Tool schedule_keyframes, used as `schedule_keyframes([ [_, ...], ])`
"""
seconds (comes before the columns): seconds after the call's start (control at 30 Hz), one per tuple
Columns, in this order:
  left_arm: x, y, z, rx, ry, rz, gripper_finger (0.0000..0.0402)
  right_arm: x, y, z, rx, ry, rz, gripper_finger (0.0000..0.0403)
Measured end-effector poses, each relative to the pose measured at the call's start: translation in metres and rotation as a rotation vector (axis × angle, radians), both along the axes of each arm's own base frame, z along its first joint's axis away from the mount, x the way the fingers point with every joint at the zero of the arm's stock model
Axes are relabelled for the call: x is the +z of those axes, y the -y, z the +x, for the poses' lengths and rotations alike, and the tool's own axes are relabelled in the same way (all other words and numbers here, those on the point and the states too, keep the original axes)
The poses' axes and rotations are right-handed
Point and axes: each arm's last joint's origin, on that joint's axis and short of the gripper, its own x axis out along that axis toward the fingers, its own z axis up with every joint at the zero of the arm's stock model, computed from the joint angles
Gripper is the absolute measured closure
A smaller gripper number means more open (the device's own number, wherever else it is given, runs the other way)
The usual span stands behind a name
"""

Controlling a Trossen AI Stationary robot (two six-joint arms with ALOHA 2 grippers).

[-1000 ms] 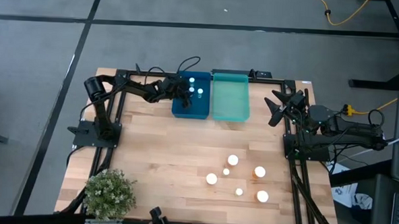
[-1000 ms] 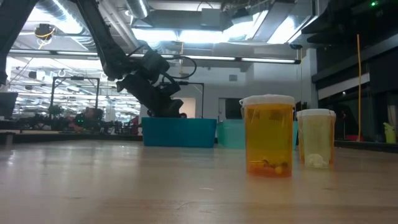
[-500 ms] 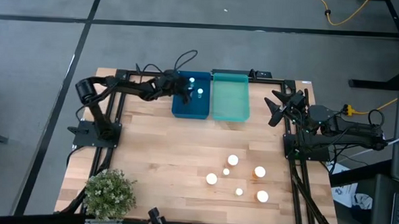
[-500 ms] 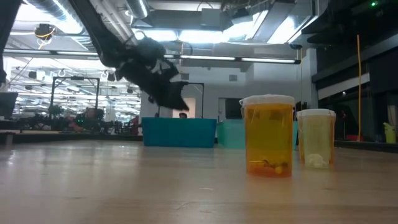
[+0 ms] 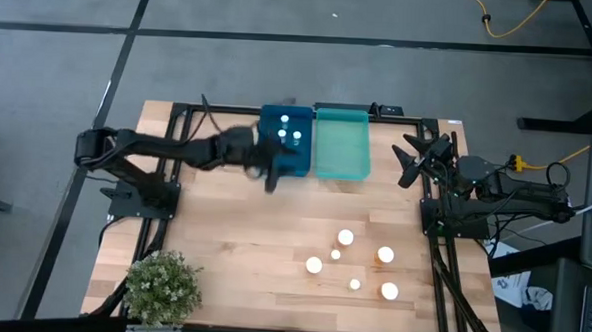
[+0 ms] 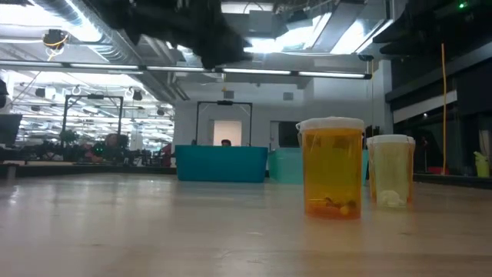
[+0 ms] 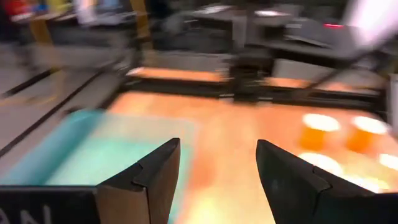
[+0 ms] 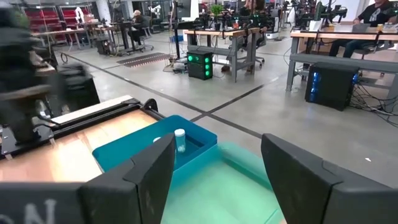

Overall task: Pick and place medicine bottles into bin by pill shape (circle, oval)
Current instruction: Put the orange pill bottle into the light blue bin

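Note:
Several medicine bottles with white caps stand on the table's near right part: a wide one, a slim one, one, and an amber one. In the low view an amber bottle and a paler one stand upright. Three bottles stand in the blue bin. The green bin sits beside it. My left gripper is open and empty, just in front of the blue bin's near edge. My right gripper is open and empty at the table's far right.
A potted plant stands at the table's near left corner. Black frame rails run along the table's edges. Bare wood lies between the bins and the bottles.
My left gripper has drawn back out of the blue bin, risen, and swung toward the table's near side and right, turning toward the bottles; its fingers are empty. A bottle stays in the blue bin. My right arm has kept still.

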Motion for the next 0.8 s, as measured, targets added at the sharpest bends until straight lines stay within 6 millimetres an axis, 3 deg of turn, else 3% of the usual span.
schedule_keyframes([
  [0.2, 0.0, 0.063, 0.004, -0.163, -0.01, 0.033, 0.02, -0.006, -0.003, 0.002, 0.13, -0.029, 0.058, 0.0163],
  [0.37, -0.007, 0.093, -0.001, -0.291, -0.084, 0.153, 0.02, -0.007, -0.014, 0.008, 0.538, -0.028, 0.149, 0.0163],
  [0.5, -0.009, 0.103, -0.002, -0.337, -0.094, 0.262, 0.02, -0.011, -0.021, 0.017, 0.757, -0.062, 0.258, 0.0163],
  [0.63, -0.008, 0.103, -0.002, -0.287, -0.098, 0.273, 0.02, -0.021, -0.019, 0.033, 0.705, -0.149, 0.287, 0.0163],
  [0.8, -0.009, 0.099, -0.002, -0.221, -0.109, 0.287, 0.02, -0.029, -0.018, 0.053, 0.688, -0.243, 0.187, 0.0163],
])
